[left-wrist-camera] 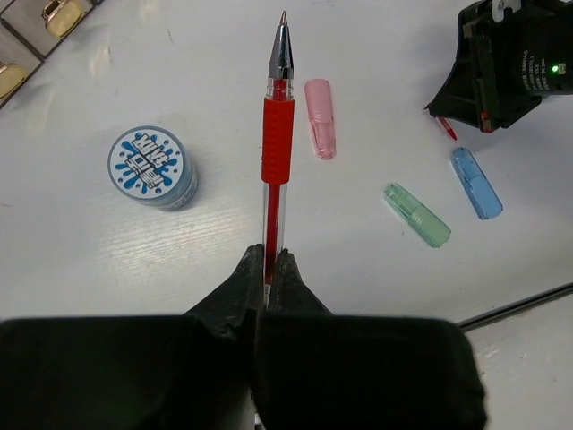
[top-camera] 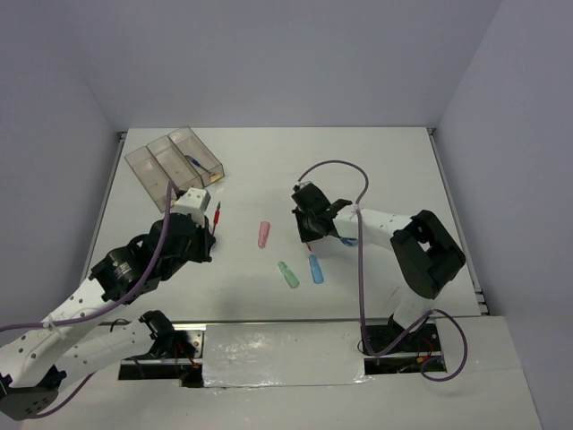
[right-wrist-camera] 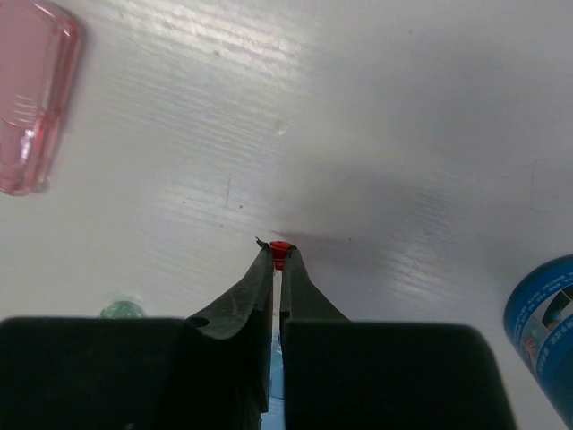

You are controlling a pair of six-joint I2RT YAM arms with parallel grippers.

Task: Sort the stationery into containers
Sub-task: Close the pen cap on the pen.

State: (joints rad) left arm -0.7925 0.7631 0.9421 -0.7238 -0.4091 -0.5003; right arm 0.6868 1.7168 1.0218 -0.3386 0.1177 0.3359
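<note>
My left gripper (left-wrist-camera: 269, 262) is shut on a red pen (left-wrist-camera: 277, 134) that points away from it above the table; it also shows in the top view (top-camera: 211, 233), near the three joined clear bins (top-camera: 175, 161). A blue pen (top-camera: 204, 164) lies in the right-hand bin. A blue-white tape roll (left-wrist-camera: 152, 167) stands left of the pen. Pink (top-camera: 263, 234), green (top-camera: 287, 274) and blue (top-camera: 315, 268) bars lie mid-table. My right gripper (right-wrist-camera: 280, 258) is shut on the small red end of a thin pen (right-wrist-camera: 280, 252), close over the table (top-camera: 309, 240).
A second tape roll (right-wrist-camera: 546, 322) stands just right of my right gripper. The pink bar (right-wrist-camera: 31, 107) lies to its upper left. The bins' yellowish labels (left-wrist-camera: 54, 13) show at the top left corner of the left wrist view.
</note>
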